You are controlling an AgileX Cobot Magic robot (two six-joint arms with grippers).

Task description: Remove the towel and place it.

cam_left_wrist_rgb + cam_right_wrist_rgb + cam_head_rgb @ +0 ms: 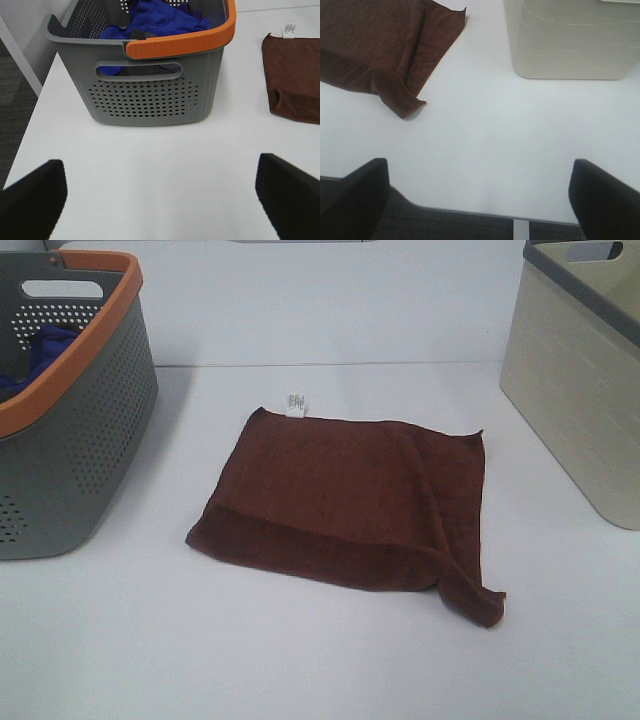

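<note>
On the white desk (330,660), between a grey basket with an orange rim (70,440) and a beige bin (580,400), the towel (350,505) lies spread out flat, clear of both containers. It is a dark reddish-brown terry cloth with a small white tag (295,403) on its far edge. The near corner on the beige bin's side is folded over into a raised flap (470,595), and a crease runs up from it. A blue cloth (155,20) sits inside the grey basket and is not the one to move.

Both arms are out of the high view. The left end effector (160,197) stands wide with nothing between its fingers, hovering over bare desk in front of the grey basket. The right end effector (477,195) is also wide and empty, at the desk's near edge, with the folded flap close by.

The towel looks light, limp and not slippery; it will drape and sag once lifted. That raised flap seems the easiest pinch point, since the flat parts offer little to grip
</note>
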